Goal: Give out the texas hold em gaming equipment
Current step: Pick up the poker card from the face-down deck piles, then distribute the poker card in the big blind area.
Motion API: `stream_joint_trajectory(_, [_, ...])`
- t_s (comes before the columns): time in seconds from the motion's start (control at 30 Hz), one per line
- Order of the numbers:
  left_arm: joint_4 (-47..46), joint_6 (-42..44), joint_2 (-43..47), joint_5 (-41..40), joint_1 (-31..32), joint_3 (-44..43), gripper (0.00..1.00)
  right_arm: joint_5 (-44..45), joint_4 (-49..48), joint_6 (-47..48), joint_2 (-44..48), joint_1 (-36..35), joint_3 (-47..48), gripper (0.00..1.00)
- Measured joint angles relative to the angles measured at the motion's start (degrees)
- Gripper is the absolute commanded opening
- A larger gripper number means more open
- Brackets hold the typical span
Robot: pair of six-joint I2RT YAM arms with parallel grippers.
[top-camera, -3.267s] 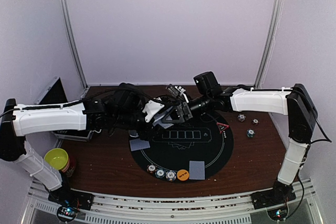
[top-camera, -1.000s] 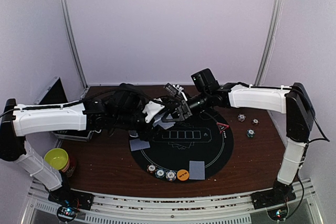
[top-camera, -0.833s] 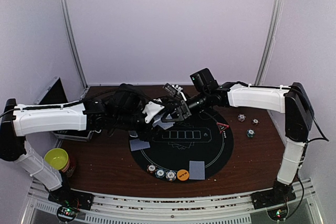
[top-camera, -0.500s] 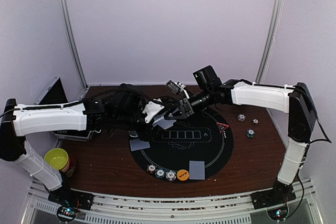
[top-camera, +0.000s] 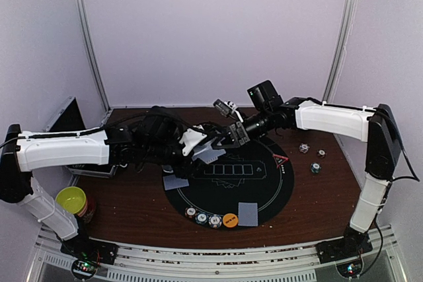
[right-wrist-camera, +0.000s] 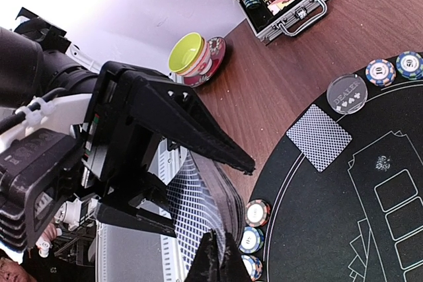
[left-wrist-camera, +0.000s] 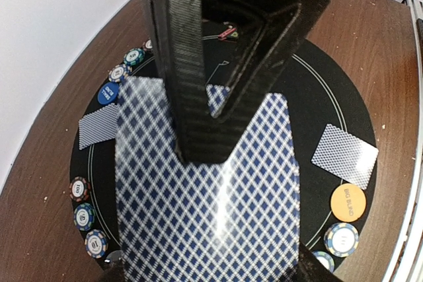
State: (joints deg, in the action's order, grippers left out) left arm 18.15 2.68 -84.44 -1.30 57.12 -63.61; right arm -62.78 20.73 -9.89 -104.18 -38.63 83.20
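Left gripper (left-wrist-camera: 201,151) is clamping the deck (left-wrist-camera: 205,229): one finger is lying across the back of the uppermost card, and the other, underneath, is hidden. Right gripper (right-wrist-camera: 215,265) is meeting it nose to nose, its fingertips pressed together on the near edge of the top card (right-wrist-camera: 187,219), as far as the wrist view shows. Both are hanging above the mat (top-camera: 264,189), with the deck neatly stacked between them.

Risks from here, as I judge them:
- Double pull. The pinch is sitting on a thin edge over a stack, so a second card may be caught in it too. I cannot tell how many are being gripped.
- Card locked. The left finger is pressing on the very card being drawn, and a hard pull could bend it or shift the whole deck in the clamp.
- Slip. The bite is shallow, so the card may be sliding out and dropping face up, or landing on the chips (top-camera: 201,216) below the grippers.
- Collision. The two sets of fingers are almost touching, and a sideways pull may be knocking them together and spilling the deck.
- Misplacement. Two dealt cards (top-camera: 248,213) are already lying on the mat beneath the grippers, and a loose drop could overlap one of them.
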Motion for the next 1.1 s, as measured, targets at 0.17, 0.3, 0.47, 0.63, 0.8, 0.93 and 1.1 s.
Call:
stream_joint_trajectory(0.17, [-0.5, 0.0, 0.0, 0.1, 0.0, 0.0, 0.6, 0.2, 1.3, 0.7, 1.0, 0.1, -0.2, 0.0])
stream_joint_trajectory(0.3, [-1.0, 0.0, 0.0, 0.3, 0.2, 0.0, 0.6, 0.2, 2.9, 1.4, 2.0, 0.2, -0.2, 0.0])
stream_joint_trajectory(0.47, [-1.4, 0.0, 0.0, 0.3, 0.3, 0.0, 0.6, -0.7, 5.0, 2.4, 3.5, 2.5, -0.3, 0.0])
stream_joint_trajectory(0.63, [-1.4, 0.0, 0.0, 0.3, 0.3, 0.0, 0.6, -1.6, 6.6, 3.6, 7.5, 7.7, -1.8, 0.0])
stream_joint_trajectory(0.8, [-1.4, 0.0, 0.0, 0.3, 0.3, 0.0, 0.6, -1.1, 11.0, 11.3, 12.5, 11.2, -2.1, 0.0])
stream_joint_trajectory(0.93, [-1.4, 0.0, 0.0, 0.3, 0.3, 0.0, 0.6, 1.4, 21.1, 23.8, 13.8, 11.4, -0.1, 0.0])
stream_joint_trajectory(1.1, [-1.4, 0.0, 0.0, 0.3, 0.3, 0.0, 0.6, 4.3, 37.2, 39.1, 9.7, 11.4, 3.7, 0.0])
